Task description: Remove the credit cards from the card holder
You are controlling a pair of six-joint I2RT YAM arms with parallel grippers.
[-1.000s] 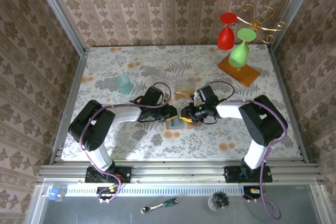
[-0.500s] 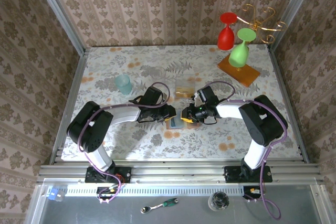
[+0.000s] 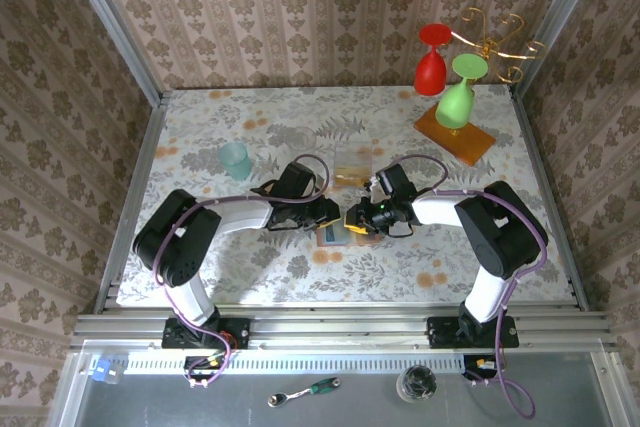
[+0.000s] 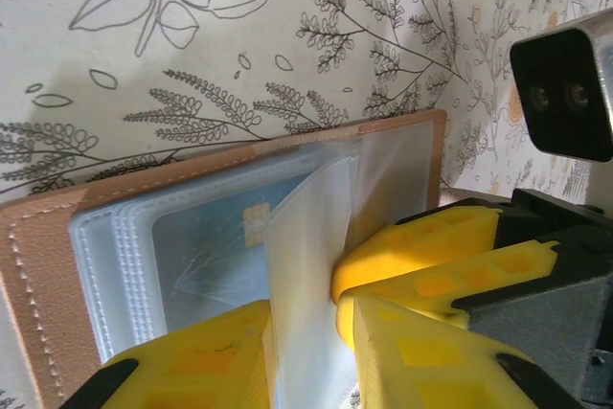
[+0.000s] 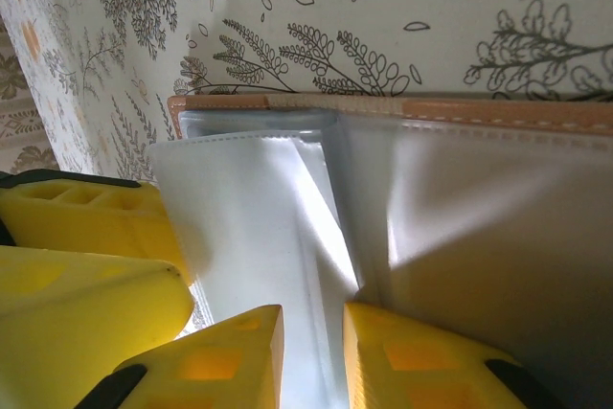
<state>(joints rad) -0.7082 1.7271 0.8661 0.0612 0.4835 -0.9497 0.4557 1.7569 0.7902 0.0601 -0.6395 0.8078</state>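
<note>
We are at the step of parting the pockets. The card holder (image 3: pixel 334 234) lies open on the table (image 3: pixel 250 127), midway between the arms, and the left gripper (image 4: pixel 308 318) and right gripper (image 5: pixel 311 318) each have their jaws pinched nearly together on a raised clear sleeve (image 4: pixel 306 227). The blue-teal credit card (image 4: pixel 215 246) sits inside a flat pocket, so next, we judge, one gripper must pin the holder while the other catches the card's edge and slides it out.

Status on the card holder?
Grip unclear: left pincer and right pincer each astride a clear sleeve leaf. Open card holder, chip card inside. Pincers crowded together.
</note>
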